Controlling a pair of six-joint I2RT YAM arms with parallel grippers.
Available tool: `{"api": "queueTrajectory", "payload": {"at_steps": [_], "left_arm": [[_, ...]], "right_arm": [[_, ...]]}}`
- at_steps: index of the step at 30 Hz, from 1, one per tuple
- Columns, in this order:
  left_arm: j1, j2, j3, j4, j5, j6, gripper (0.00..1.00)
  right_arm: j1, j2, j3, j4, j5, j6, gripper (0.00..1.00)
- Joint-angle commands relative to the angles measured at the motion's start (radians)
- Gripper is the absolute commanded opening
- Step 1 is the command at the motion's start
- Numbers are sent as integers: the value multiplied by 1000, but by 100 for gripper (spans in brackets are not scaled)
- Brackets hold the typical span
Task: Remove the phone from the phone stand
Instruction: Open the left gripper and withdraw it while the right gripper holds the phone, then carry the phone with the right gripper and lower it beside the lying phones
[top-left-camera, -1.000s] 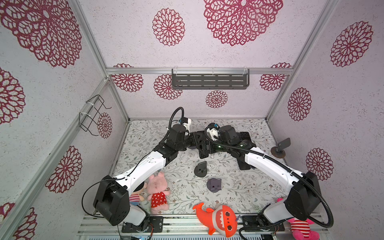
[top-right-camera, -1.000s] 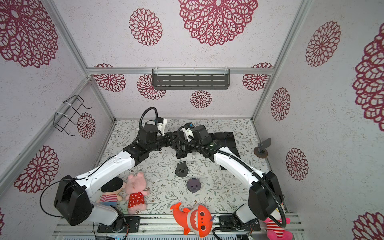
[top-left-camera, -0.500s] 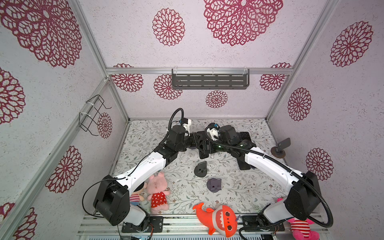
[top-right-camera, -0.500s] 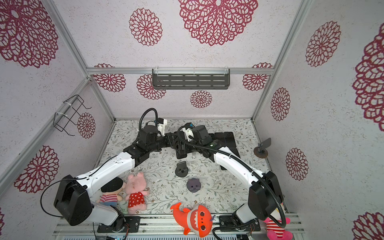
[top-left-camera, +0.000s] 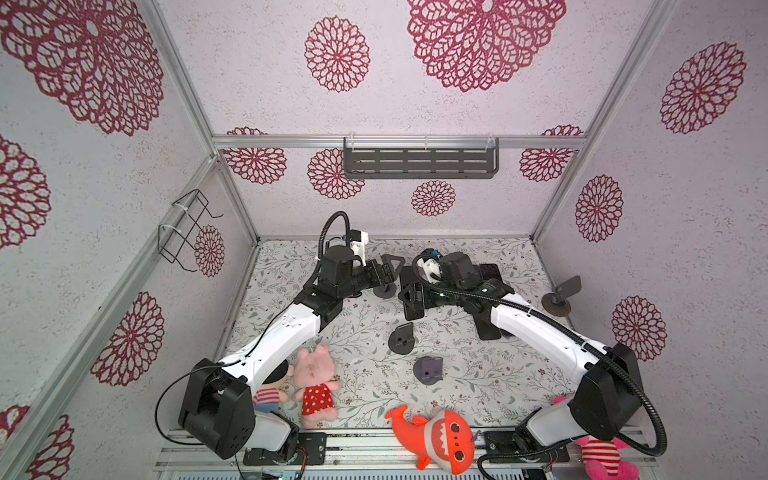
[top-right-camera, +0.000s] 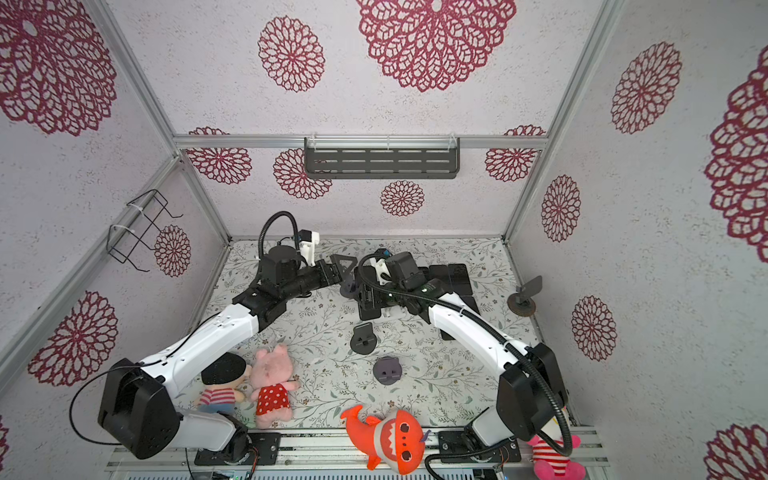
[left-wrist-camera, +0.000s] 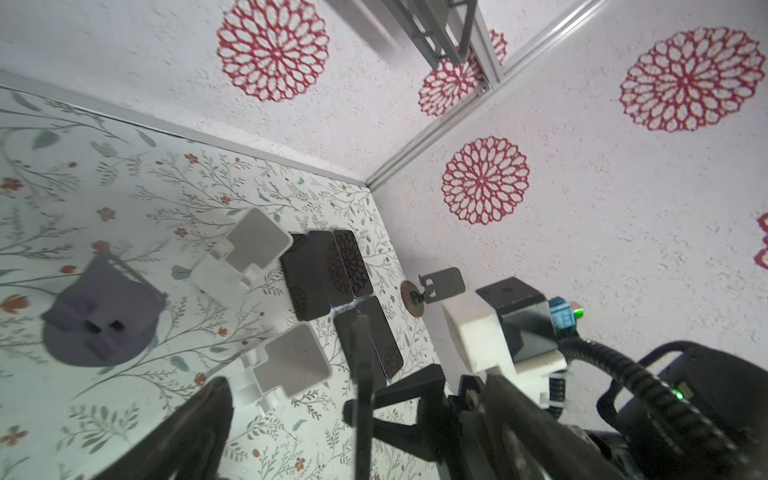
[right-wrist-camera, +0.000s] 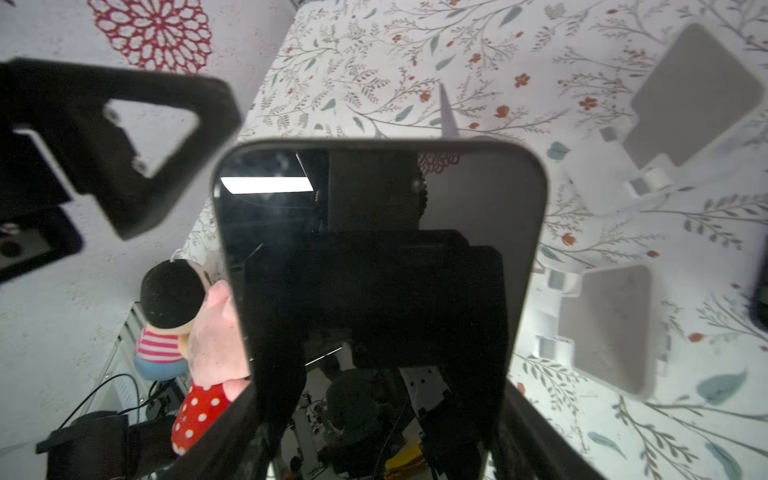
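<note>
1. Floral-print tabletop (top-left-camera: 365, 374) boxed in by white walls stamped with red rosettes; wire rack (top-left-camera: 185, 232) on the left wall, grey slotted shelf (top-left-camera: 419, 162) on the far wall.
2. At near left: striped-shirt doll (top-left-camera: 270, 392) lying against pink pig plush (top-left-camera: 313, 386).
3. Left of centre, toward the far side: left gripper (top-left-camera: 390, 275), jaws spread wide and gripping nothing, hanging just by grey-purple phone stand (top-left-camera: 384, 291), itself upright on the tabletop.
4. Just right of that stand: phone (top-left-camera: 407, 291), out of its slot, screen dark, pinched across its width by right gripper (top-left-camera: 417, 293); fingers (right-wrist-camera: 232, 436) pressed against both long edges in the right wrist view.
5. Nearer, at centre: dark stand (top-left-camera: 401, 338) and second grey-purple stand (top-left-camera: 428, 369), apart from each other; orange shark plush (top-left-camera: 436, 432) at the near edge.
6. Right of the grippers: spare phones (top-left-camera: 490, 272) flat on the tabletop, two white stands (left-wrist-camera: 249, 253) just beside them; bronze-footed stand (top-left-camera: 559, 297) close to the right wall; pink striped plush (top-left-camera: 602, 459) in the near right corner.
</note>
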Motion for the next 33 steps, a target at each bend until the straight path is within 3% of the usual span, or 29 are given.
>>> {"api": "queueTrajectory", "payload": {"at_steps": [1,6,9,14,21,24,28,33], "left_arm": [[91,-69,56,-171,-3,72,97],[210,-115,137,-384,-19,167,98],[271,-110,214,-500,-15,248,97],[335,-142,269,-564,-160,345,99],[385,-118,167,-497,-50,375,99],[417,-109,145,-492,-50,372,99],[517,-121,108,-427,25,296,98],[574,-108,85,-389,56,267,96]], "right_arm": [[-73,-100,47,-52,52,-31,45],[-111,-126,99,-214,153,-78,37],[-114,-121,130,-325,241,-96,27],[-147,-161,87,-450,337,-91,1],[-233,-97,72,-544,287,-89,0],[-251,-37,74,-545,267,-106,0],[-259,27,67,-531,297,-112,0],[-271,115,56,-478,296,-131,0]]}}
